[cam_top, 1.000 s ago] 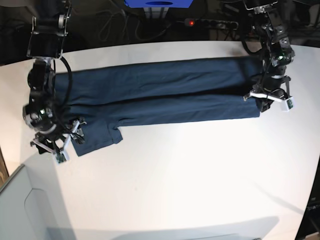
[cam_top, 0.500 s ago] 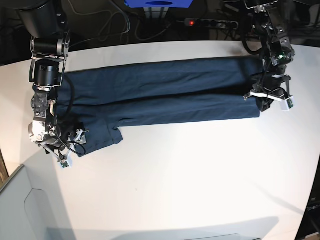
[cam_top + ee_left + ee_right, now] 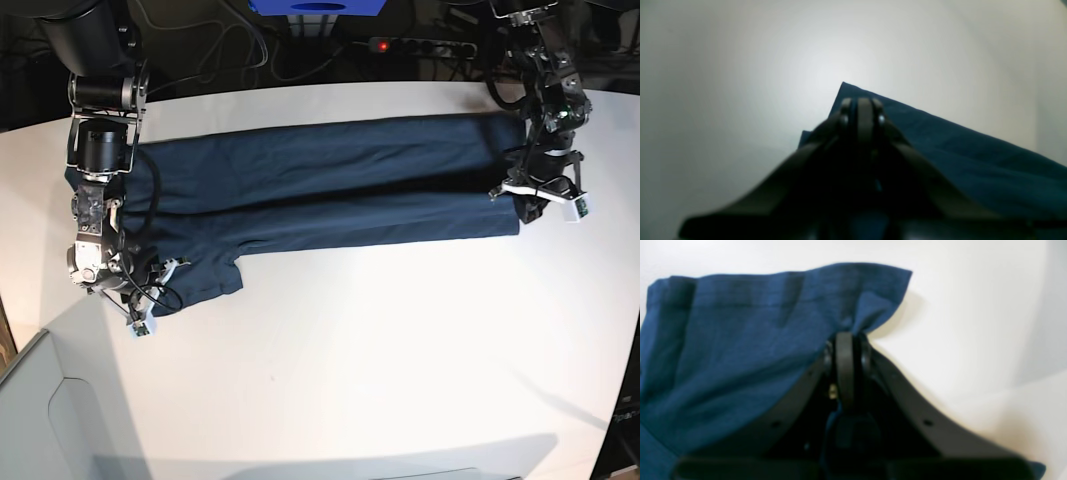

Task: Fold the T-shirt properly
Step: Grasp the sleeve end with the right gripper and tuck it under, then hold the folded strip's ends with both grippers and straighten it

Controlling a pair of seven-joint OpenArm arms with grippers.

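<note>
The T-shirt point(image 3: 330, 185), the one cloth here, lies folded into a long band across my white table point(image 3: 400, 350). I have two grippers on it. My right gripper point(image 3: 846, 340) has its jaws pressed together on a bunched corner of the fabric. My left gripper point(image 3: 862, 106) sits jaws together at the opposite end's corner, though I cannot tell whether cloth is caught between them. Behind the table runs one power strip point(image 3: 420, 46) with a red light, beside loose cables.
</note>
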